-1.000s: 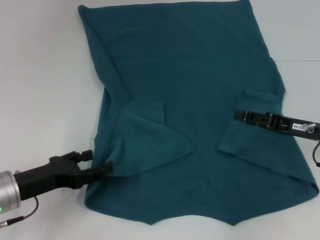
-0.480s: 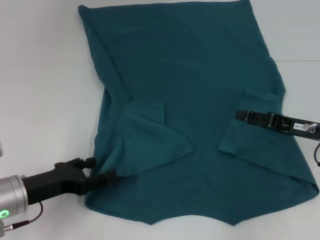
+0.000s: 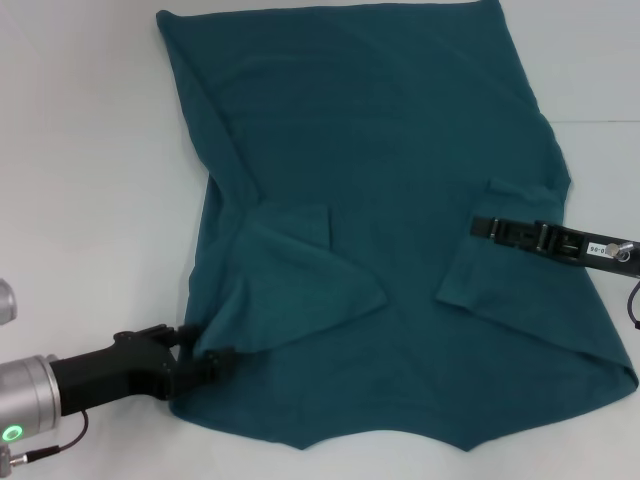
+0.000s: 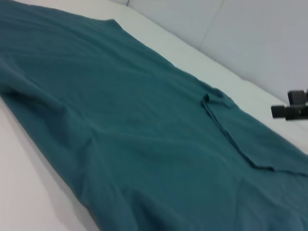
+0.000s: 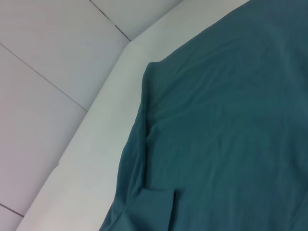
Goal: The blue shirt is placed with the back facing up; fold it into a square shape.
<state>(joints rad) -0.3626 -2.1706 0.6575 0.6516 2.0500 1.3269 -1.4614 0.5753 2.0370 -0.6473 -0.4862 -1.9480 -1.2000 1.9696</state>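
While it lay spread over most of the white table, the blue shirt had both short sleeves turned inward onto its body. Item: one large plain teal-blue garment, soft matte fabric, no print. Left sleeve flap: folded in, resting on the body near the robot's left edge. Right sleeve flap: folded in likewise, near the robot's right edge. Far hem: straight, toward the table's back. Near edge: uneven, with a shallow notch at the middle.

Left claw: black, at the shirt's near-left edge, its fingers spread wide with the fabric edge between them or just against them; whether it gripped the cloth could not be told. Left arm: entered from the near-left corner, silver cuff with a green light.

Right claw: black, slim, lying over the folded right sleeve, tip pointing toward the shirt's middle; its opening could not be told. It also showed in the left wrist view, beyond the shirt.

Surround: pale panelled wall behind the table.
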